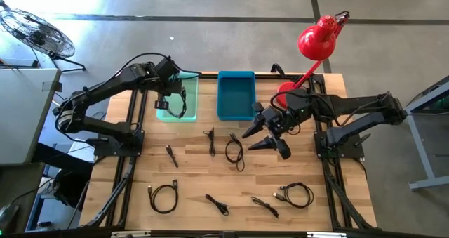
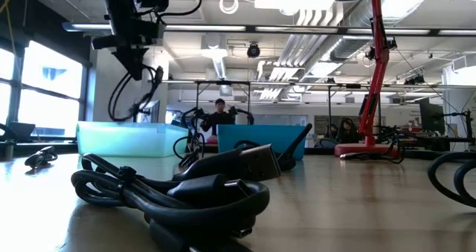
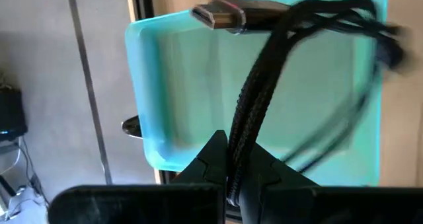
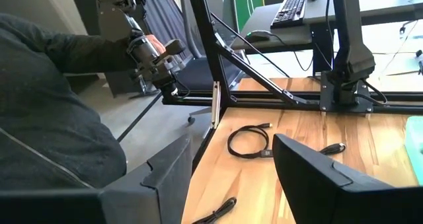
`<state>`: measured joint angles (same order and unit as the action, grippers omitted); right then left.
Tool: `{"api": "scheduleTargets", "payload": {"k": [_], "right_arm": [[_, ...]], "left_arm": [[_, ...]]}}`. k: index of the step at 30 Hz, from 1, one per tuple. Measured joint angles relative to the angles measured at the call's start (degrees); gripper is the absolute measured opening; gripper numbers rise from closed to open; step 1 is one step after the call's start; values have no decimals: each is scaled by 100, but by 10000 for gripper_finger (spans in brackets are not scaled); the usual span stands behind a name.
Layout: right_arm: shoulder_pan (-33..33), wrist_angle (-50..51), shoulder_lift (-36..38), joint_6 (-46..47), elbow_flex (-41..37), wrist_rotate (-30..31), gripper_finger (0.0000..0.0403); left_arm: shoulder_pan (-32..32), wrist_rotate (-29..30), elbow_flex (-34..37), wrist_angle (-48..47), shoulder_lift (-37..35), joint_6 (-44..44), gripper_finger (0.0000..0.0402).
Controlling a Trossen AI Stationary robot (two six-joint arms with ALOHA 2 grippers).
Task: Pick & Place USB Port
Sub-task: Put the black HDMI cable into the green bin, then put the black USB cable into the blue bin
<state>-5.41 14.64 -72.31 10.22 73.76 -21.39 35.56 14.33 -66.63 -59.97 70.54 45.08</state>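
My left gripper [image 1: 167, 96] hovers over the pale teal bin [image 1: 177, 101] at the table's far side, shut on a black braided cable [image 3: 264, 78] with a metal plug [image 3: 218, 14]. In the low view the cable [image 2: 123, 96] dangles in a loop below the gripper [image 2: 137, 59], above the bin [image 2: 126, 139]. My right gripper [image 1: 251, 141] is open near the table's middle, in front of the blue bin [image 1: 236, 94] and beside a coiled cable [image 1: 235, 150] lying on the table. Its fingers stand wide apart in the right wrist view [image 4: 231, 178], touching nothing. My left gripper pinches two side-by-side strands of the braided cable [image 3: 236, 159] between its two fingers, which point down from above. The cable is lifted clear. Its loop and plug end hang slack below the fingers, over the teal bin's inside.
Several other black cables lie spread on the wood: [image 1: 209, 140], [image 1: 170, 154], [image 1: 163, 196], [image 1: 217, 204], [image 1: 295, 194], [image 1: 266, 206]. A red desk lamp [image 1: 316, 41] stands at the far right corner. A person in grey [image 4: 53, 118] is beyond the table's edge.
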Motion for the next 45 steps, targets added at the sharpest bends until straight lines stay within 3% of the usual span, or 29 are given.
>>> {"api": "scheduleTargets", "payload": {"k": [6, 13, 27, 34, 37, 40, 45], "right_arm": [[0, 4, 0, 0, 0, 1, 201], [0, 17, 0, 0, 0, 2, 200], [-35, 167, 0, -20, 0, 4, 200], [-35, 272, -2, -20, 0, 4, 201], [-35, 307, -2, -20, 0, 4, 200], [-35, 353, -2, -22, 0, 4, 201], [-8, 404, -2, -46, 0, 3, 200]], "left_arm": [[348, 45, 0, -17, 68, 13, 4], [795, -1061, 0, -161, 287, 35, 12], [794, -310, 0, -138, 431, -507, 158], [792, -230, -6, -368, 413, -588, 189], [794, -561, -7, -917, 341, -740, 190], [794, -1262, -9, -1690, 208, -788, 190], [792, -3135, -9, -2399, -372, -1412, 191]]}}
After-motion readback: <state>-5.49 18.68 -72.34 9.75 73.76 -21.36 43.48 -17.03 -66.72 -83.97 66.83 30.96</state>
